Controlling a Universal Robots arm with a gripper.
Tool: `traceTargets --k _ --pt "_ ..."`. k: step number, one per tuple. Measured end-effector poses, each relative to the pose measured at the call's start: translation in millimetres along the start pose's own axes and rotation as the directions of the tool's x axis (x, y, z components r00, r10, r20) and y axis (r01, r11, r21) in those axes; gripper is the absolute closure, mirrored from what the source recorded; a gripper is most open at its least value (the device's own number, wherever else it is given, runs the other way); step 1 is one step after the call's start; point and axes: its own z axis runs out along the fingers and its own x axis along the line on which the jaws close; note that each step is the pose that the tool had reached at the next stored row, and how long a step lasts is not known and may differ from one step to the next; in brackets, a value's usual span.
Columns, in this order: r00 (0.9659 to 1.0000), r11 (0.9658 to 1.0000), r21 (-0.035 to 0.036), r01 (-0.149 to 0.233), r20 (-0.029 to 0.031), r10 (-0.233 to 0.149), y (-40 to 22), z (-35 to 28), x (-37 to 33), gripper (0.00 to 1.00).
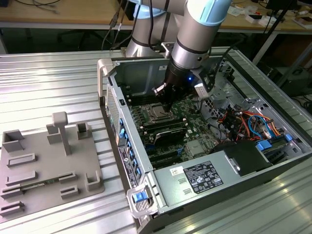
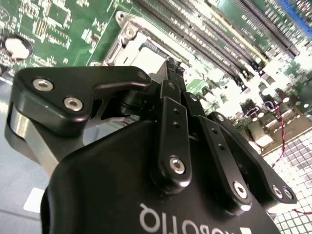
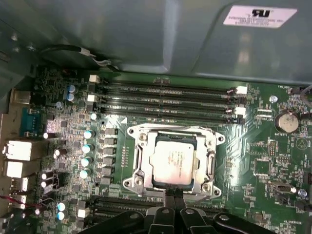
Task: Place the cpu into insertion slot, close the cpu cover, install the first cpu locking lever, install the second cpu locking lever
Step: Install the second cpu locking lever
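Note:
The cpu [image 3: 173, 163], a square chip with a dull silver top, lies flat in the insertion slot [image 3: 138, 183] on the green board. The cpu cover [image 3: 171, 131], a silvery frame, lies down around it, and the chip shows through its window. My gripper [image 3: 173, 193] hangs just over one edge of the socket frame with its black fingers pressed together; nothing shows between them. In the second wrist view the gripper [image 2: 171, 66] points at the bright socket [image 2: 141, 48]. In the exterior view the gripper [image 1: 163, 102] reaches down into the open computer case, right above the socket [image 1: 157, 115].
Long black memory slots [image 3: 165, 90] run on both sides of the socket. A grey power supply box [image 1: 195, 178] sits at the case's near end, with orange and blue cables [image 1: 243, 122] at the exterior view's right. A grey fixture plate [image 1: 44, 165] lies on the table outside the case.

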Motion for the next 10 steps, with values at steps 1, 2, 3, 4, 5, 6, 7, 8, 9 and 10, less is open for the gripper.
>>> traceTargets --k 1,2,3,4,5,6,7,8,9,10 --pt "1.0000 0.9999 0.0106 0.000 -0.0010 0.000 -0.1 0.0 -1.8 0.89" --pt "1.0000 0.9999 0.0144 0.000 -0.0015 0.000 -0.3 -0.1 -3.3 0.89" --pt "1.0000 0.9999 0.0156 0.000 -0.0017 0.000 -0.4 -0.1 -4.5 0.89" --pt "1.0000 0.9999 0.0163 0.000 -0.0017 0.000 -0.7 -0.1 -5.5 0.89" --pt "1.0000 0.9999 0.0169 0.000 -0.0019 0.000 -1.0 -0.1 -5.8 0.89" --pt "1.0000 0.9998 0.0174 0.000 -0.0018 0.001 -2.2 0.1 -5.8 0.89" --pt "1.0000 0.9998 0.0174 -0.001 -0.0018 0.001 -3.8 0.4 -5.7 0.89" --pt "1.0000 0.9998 0.0176 -0.001 -0.0018 0.001 -7.0 1.0 -5.4 0.89" --pt "1.0000 0.9998 0.0174 -0.001 -0.0017 0.001 -8.6 1.7 -5.3 0.89" --pt "1.0000 0.9998 0.0174 -0.002 -0.0017 0.002 -9.6 2.8 -5.0 0.89"
